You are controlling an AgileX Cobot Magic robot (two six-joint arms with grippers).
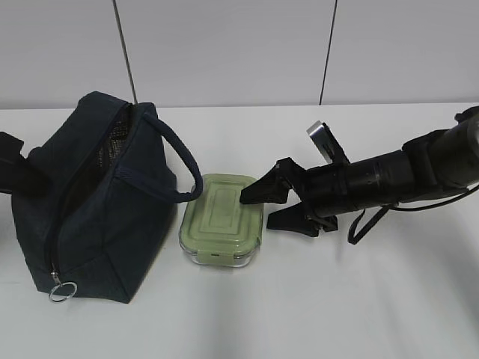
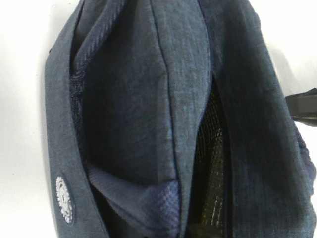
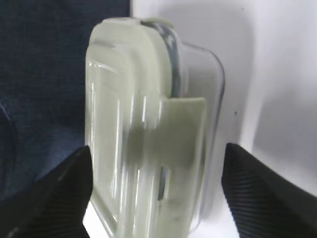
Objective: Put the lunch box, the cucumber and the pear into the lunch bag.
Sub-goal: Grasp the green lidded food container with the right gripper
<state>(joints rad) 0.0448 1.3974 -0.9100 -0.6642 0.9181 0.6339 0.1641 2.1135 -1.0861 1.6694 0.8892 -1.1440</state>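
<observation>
The navy lunch bag (image 1: 90,202) stands at the left with its top zipper open and its handle (image 1: 179,161) arching right. It fills the left wrist view (image 2: 163,99), where the silvery lining (image 2: 213,158) shows in the slit. The sage-lidded lunch box (image 1: 218,219) lies flat beside the bag. My right gripper (image 1: 257,212) is open at the box's right end. In the right wrist view its fingers (image 3: 267,193) straddle the box (image 3: 138,148) without touching it. The black fingers of my left gripper show at the bag's left side. Cucumber and pear are out of view.
The white table (image 1: 359,299) runs to a pale wall at the back. The zipper's metal ring pull (image 1: 63,292) hangs at the bag's near end. A silvery flat piece (image 1: 323,140) sticks up behind the right arm.
</observation>
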